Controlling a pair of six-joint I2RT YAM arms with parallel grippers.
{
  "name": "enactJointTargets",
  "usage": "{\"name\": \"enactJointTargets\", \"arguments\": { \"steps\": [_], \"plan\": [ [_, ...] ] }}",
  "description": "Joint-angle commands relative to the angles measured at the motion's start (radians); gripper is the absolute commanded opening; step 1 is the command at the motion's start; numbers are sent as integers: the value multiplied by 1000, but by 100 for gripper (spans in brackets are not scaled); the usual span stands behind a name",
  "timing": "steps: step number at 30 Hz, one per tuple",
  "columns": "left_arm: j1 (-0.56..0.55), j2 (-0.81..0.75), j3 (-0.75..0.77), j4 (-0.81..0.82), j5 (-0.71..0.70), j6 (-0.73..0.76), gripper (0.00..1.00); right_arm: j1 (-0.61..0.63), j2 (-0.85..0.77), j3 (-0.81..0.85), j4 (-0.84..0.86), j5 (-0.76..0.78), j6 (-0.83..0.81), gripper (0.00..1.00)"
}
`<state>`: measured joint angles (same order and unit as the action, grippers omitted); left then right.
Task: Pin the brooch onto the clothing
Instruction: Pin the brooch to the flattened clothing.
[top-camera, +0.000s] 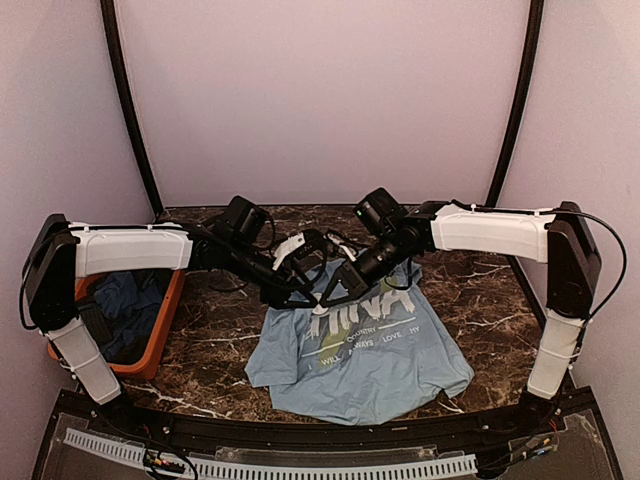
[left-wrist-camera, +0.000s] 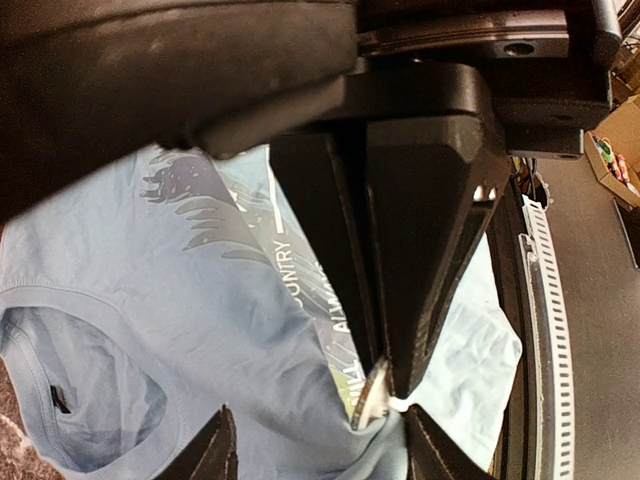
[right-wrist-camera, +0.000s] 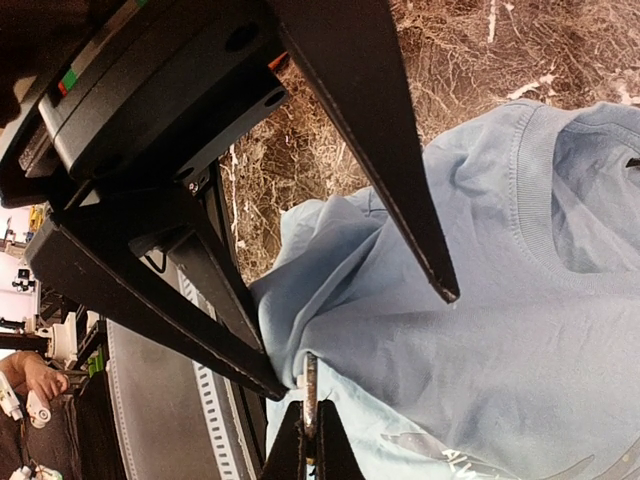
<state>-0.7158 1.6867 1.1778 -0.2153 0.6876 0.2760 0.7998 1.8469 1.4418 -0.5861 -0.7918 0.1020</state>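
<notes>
Pinning step | right fingers (right-wrist-camera: 288, 455) clenched on brooch (right-wrist-camera: 309, 385), edge-on against T-shirt (top-camera: 360, 370) upper chest, near its collar | left fingers (left-wrist-camera: 215, 450) spread, straddling that spot, gripping nothing | advice: tension fabric first, then press pin straight through.

Both jaws crowd T-shirt (top-camera: 360, 370) collar — hem reachable.

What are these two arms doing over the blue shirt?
Both arms meet over the light blue T-shirt on the marble table. The right gripper is shut on a small thin piece, apparently the brooch, held against the fabric. The left gripper stands open on either side of that spot. Pinning does not look finished.
</notes>
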Motion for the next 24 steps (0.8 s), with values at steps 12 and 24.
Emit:
{"name": "enactJointTargets", "arguments": {
  "steps": [12, 24],
  "plan": [
    [2, -12, -4, -12, 6, 10, 53, 19, 6, 56, 11, -82, 1, 0],
    [1, -12, 3, -25, -100, 7, 49, 19, 4, 57, 9, -80, 2, 0]
  ]
}}
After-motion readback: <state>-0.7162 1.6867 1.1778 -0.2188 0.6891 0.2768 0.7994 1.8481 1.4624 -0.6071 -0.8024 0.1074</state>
